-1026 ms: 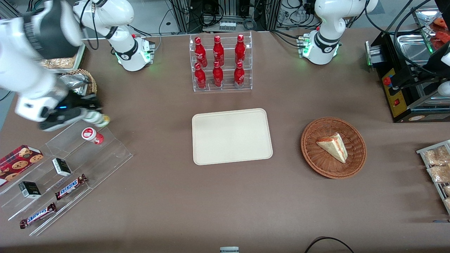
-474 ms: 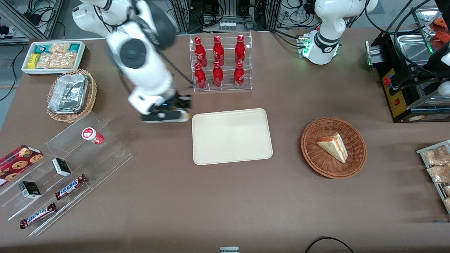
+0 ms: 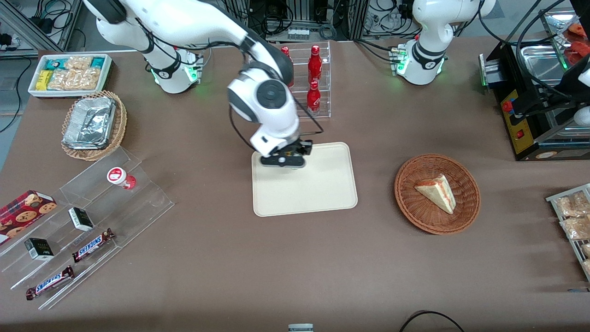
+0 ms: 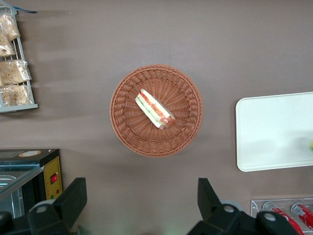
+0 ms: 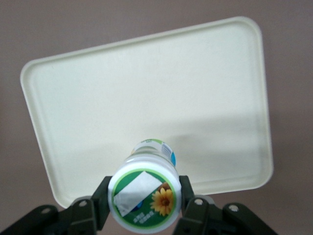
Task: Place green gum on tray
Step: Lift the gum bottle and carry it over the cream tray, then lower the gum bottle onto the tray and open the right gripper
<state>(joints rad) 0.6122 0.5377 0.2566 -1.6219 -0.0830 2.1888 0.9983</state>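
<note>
On the brown tabletop (image 3: 221, 258) your gripper (image 5: 145, 208) grasps the green gum (image 5: 143, 198) by its sides, held above the tray (image 5: 205, 88) near the tray's edge toward the working arm. Pickup is done; lowering and releasing remain.

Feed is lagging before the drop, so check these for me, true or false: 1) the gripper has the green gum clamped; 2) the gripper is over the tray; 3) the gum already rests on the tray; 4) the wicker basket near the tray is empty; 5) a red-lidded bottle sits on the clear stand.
1) True: the gripper is shut on the green gum.
2) True: it hangs above the tray.
3) False: the gum is held in the fingers, above the tray.
4) False: the wicker basket holds a sandwich wedge.
5) True: the red-lidded bottle is on the clear stand.
</note>
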